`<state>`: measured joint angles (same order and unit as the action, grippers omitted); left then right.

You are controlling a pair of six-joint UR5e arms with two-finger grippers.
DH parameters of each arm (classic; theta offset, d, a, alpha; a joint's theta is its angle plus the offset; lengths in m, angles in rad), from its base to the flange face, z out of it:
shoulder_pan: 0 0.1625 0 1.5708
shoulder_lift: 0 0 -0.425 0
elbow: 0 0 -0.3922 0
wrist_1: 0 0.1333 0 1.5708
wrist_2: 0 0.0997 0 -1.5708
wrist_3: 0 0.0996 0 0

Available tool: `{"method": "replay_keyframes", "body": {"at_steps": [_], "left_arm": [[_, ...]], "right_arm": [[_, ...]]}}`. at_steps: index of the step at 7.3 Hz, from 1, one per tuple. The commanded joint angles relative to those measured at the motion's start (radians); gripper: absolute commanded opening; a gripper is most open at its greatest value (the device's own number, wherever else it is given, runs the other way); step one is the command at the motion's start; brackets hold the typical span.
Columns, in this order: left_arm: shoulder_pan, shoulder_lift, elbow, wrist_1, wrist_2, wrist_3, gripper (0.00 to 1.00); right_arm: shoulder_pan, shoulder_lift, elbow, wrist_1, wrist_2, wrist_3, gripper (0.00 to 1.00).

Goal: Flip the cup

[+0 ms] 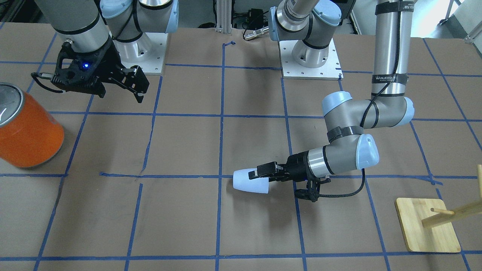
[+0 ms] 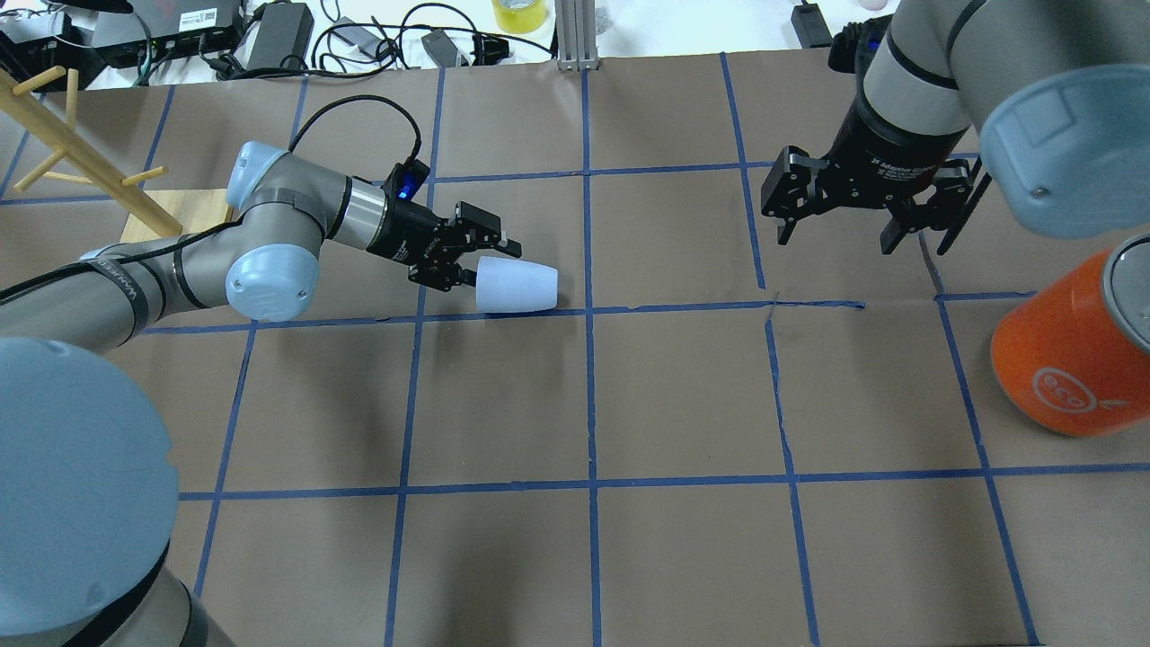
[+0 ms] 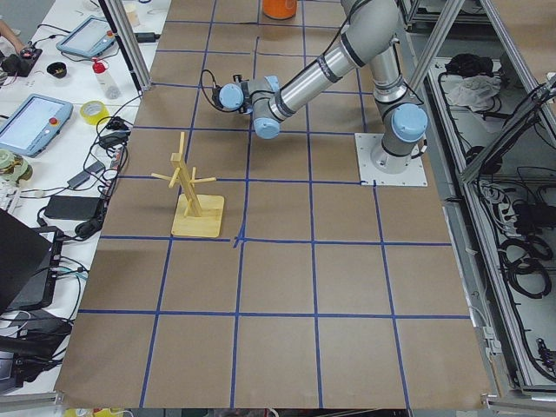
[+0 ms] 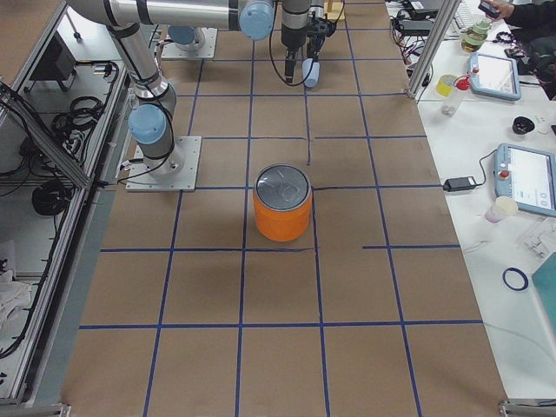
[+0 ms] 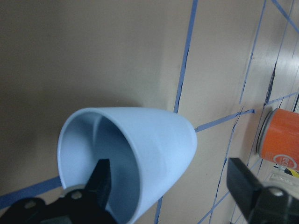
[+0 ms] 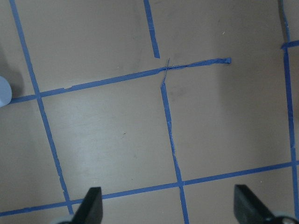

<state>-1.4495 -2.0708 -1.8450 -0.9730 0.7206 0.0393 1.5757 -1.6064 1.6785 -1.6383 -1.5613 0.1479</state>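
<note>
The cup (image 2: 521,288) lies tipped over, mouth facing the left tool (image 2: 488,261), whose spread fingers straddle its rim wall unclamped.

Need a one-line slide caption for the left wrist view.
Left hand open, one finger inside the sideways cup, the other outside its wall.

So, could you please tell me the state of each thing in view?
cup: lying on its side, not yet flipped.
left gripper: open, one finger inside the cup's mouth.
right gripper: open, empty.
orange can: upright, silver lid on.
wooden mug tree: upright, pegs bare.
</note>
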Motion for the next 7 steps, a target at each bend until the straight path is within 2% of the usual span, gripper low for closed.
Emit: {"method": "replay_keyframes", "body": {"at_steps": [1,2,4,6,7], "left_arm": [[0.000,0.003,0.018,-0.001,-0.001,-0.079,0.44],[-0.002,0.005,0.020,0.000,-0.015,-0.081,0.27],[-0.002,0.008,0.018,-0.001,-0.026,-0.082,0.01],[-0.003,0.041,0.021,0.000,-0.036,-0.151,0.00],[-0.002,0.064,0.030,0.002,-0.076,-0.215,0.00]], "right_arm": [[-0.009,0.000,0.000,-0.031,-0.020,-0.013,1.00],[-0.019,0.002,-0.003,-0.049,-0.020,-0.031,1.00],[-0.058,0.005,-0.020,-0.046,-0.005,-0.048,1.00],[-0.056,0.003,-0.003,-0.045,0.000,-0.048,1.00],[-0.040,0.002,-0.003,-0.043,-0.002,-0.053,1.00]]}}
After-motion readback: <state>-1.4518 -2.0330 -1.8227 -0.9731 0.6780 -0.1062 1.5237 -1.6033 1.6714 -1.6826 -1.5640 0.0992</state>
